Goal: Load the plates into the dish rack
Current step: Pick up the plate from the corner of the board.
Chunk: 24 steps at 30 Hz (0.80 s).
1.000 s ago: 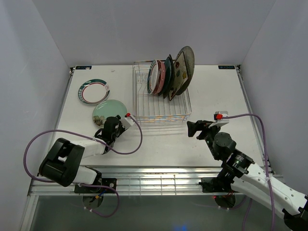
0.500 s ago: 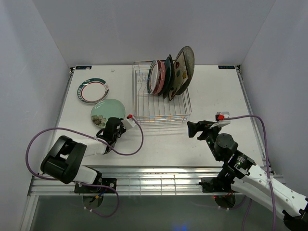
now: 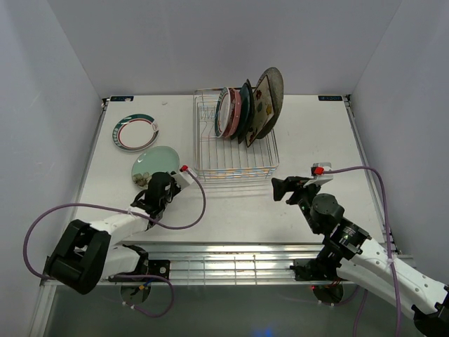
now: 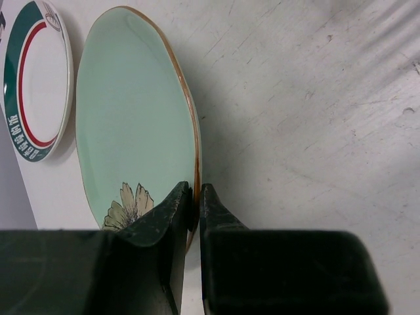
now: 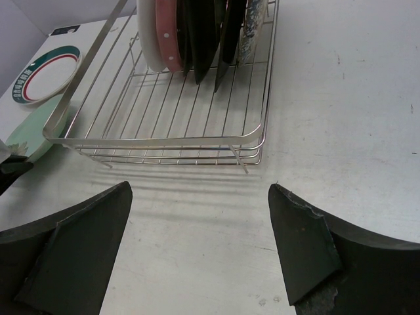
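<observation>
At lower left, the left tool [image 4: 197, 197] is pinched shut on the near rim of the mint floral plate [image 4: 131, 118], its arm stretched low over the table [image 3: 316, 133]. The right tool [image 5: 197, 197] hovers wide open and empty before the dish rack [image 3: 237, 167]. Farther up, the white teal-rimmed plate [image 3: 137, 133] lies flat. Six plates [image 3: 245, 109] stand racked at the back, so two seem left.

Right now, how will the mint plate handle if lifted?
The mint plate looks like rigid glazed ceramic, so probably stiff but slippery. The left gripper pinches only its edge, so it may swing or slip, and likely chips if dropped.
</observation>
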Each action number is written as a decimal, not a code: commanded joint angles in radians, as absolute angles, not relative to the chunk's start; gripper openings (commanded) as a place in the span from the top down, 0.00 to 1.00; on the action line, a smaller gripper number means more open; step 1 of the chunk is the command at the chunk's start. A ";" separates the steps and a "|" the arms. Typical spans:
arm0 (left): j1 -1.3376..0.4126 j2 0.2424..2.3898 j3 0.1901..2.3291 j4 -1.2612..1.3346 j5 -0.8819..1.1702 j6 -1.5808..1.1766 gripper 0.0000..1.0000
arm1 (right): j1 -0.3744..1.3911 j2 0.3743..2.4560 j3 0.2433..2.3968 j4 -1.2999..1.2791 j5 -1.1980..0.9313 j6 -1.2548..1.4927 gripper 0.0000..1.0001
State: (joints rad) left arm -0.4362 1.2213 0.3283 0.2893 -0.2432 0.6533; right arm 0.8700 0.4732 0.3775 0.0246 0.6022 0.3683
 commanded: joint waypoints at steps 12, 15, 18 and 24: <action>-0.442 1.074 0.474 0.043 -0.159 0.477 1.00 | 0.870 0.489 0.388 0.061 0.604 0.380 0.10; -0.442 1.060 0.502 0.020 -0.173 0.471 1.00 | 0.870 0.494 0.391 0.064 0.604 0.380 0.10; -0.442 1.045 0.514 0.011 -0.186 0.469 1.00 | 0.870 0.499 0.393 0.067 0.598 0.380 0.10; -0.431 1.020 0.540 -0.025 -0.209 0.454 1.00 | 0.870 0.506 0.396 0.072 0.597 0.380 0.10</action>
State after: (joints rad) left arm -0.4358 1.0626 0.4805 -0.0238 -0.1940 0.4797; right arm 0.8700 0.5053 0.3775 0.0254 0.5980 0.3717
